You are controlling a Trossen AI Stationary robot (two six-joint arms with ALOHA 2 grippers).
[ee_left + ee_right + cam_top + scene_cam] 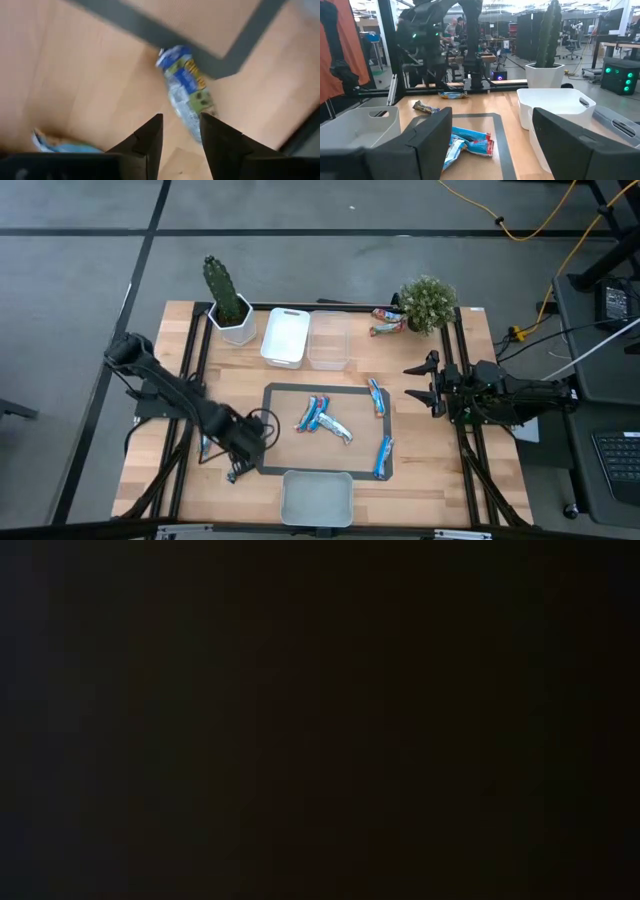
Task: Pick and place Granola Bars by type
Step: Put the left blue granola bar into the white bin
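Observation:
Several blue foil granola bars lie flat inside the grey-taped rectangle (pixel 270 390): a cluster (pixel 322 418), one bar (pixel 376 395) and another bar (pixel 383 457). Two brown-red bars (pixel 388 320) lie by the small bush. My left gripper (pixel 240 468) hovers at the rectangle's near left corner, narrowly open (pixel 181 120) over a blue-green bar (pixel 187 92) that lies just outside the tape. Another blue bar (pixel 205 445) lies beside that arm. My right gripper (pixel 425 385) waits wide open (pixel 490 135) at the table's right side. The low view is black.
A white tray (pixel 285 335) and a clear tray (pixel 330 340) stand at the far side, and a grey tray (pixel 317 497) at the near edge. A potted cactus (pixel 226 300) and a small bush (pixel 428 302) stand on the far corners. Bare wood lies left and right of the rectangle.

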